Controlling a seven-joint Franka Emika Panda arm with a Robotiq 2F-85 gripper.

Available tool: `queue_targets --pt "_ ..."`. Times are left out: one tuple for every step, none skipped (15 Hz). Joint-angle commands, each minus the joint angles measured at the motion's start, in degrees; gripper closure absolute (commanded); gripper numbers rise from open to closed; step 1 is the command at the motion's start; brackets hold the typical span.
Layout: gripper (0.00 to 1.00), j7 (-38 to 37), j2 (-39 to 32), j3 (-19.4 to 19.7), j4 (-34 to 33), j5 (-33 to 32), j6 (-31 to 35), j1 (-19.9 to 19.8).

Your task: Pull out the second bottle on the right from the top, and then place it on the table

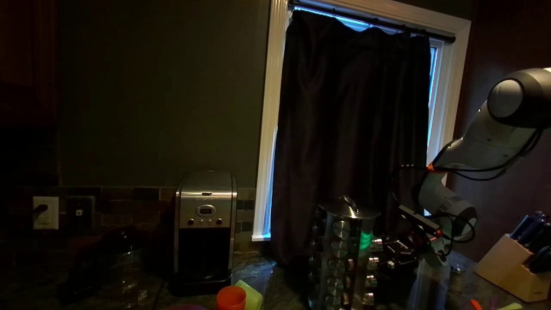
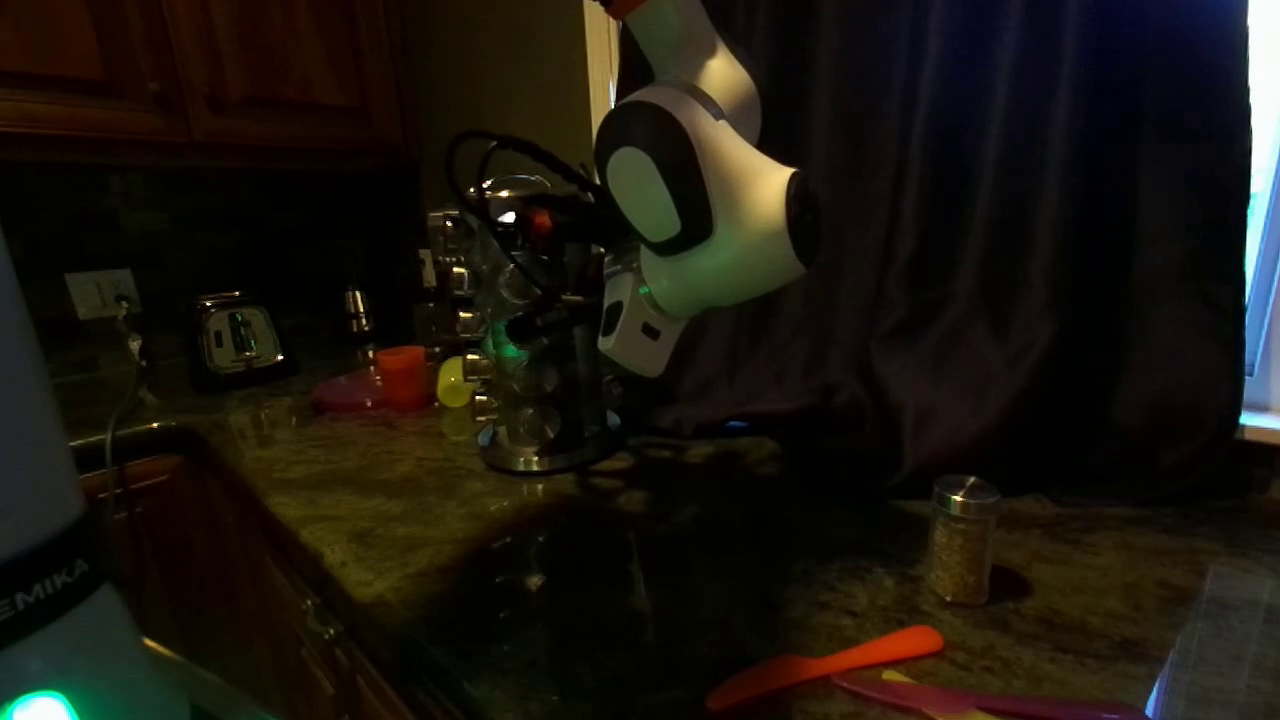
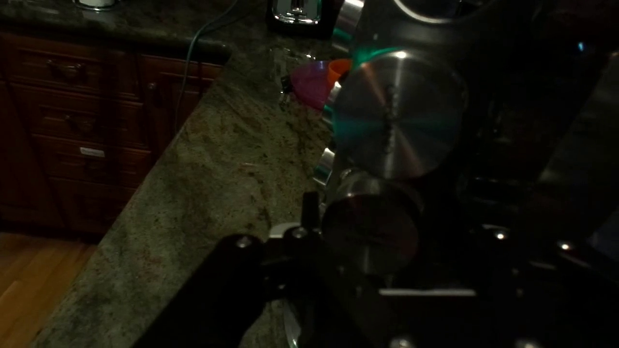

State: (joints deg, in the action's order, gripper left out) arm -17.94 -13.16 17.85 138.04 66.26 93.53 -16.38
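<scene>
Although the light is poor, the end effector (image 3: 399,220) can be made out above the counter (image 2: 380,505), close beside the rack (image 2: 545,462). Its fingers (image 3: 310,212) stand apart, and the gap, so far as the dark lets me judge, is wider than the shaded lid (image 3: 370,237) that shows between them in the wrist view. The lid sits just beside the finger at the left of that view; whether the two touch I cannot tell, and the finger at the right is mostly lost in black. A brighter lid (image 3: 399,116) shows above the shaded one. In an exterior view the arm (image 2: 740,235) partly covers the rack. The rack stands in from the counter's front edge and holds jars (image 2: 530,428) with their lids outward; which of them is the task's bottle I cannot tell. One loose jar (image 2: 963,545) stands upright toward the counter's back edge, well apart from the rack, with knives (image 2: 830,665) lying near it. On the rack's opposite side, toward the counter's inner corner, are a plate (image 2: 350,392) and an orange cup (image 2: 403,378).
</scene>
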Motion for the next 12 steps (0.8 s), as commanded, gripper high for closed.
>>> queue_targets --pt "0.41 0.58 0.39 0.28 0.27 1.95 2.56 0.27" --pt "0.4 0.64 0.47 0.3 0.21 2.03 2.71 0.2" --pt "0.43 0.64 0.47 0.35 0.21 2.14 2.98 0.14" --pt "0.4 0.57 0.37 0.37 0.26 2.4 3.19 0.11" --pt "0.37 0.57 0.39 0.35 0.54 3.18 3.59 0.09" --pt "0.32 0.59 0.36 0.32 0.63 3.86 3.53 0.02" --pt "0.28 0.77 0.35 0.33 0.62 4.42 3.5 -0.03" --pt "0.28 0.76 0.32 0.36 0.57 4.77 3.37 -0.06" --pt "0.23 0.83 0.39 0.42 0.55 5.05 3.34 -0.11" --pt "0.28 0.81 0.41 0.46 0.54 5.29 3.18 -0.16" --pt "0.32 0.79 0.41 0.5 0.51 5.44 3.15 -0.18" --pt "0.35 0.76 0.36 0.54 0.43 5.49 3.14 -0.19"
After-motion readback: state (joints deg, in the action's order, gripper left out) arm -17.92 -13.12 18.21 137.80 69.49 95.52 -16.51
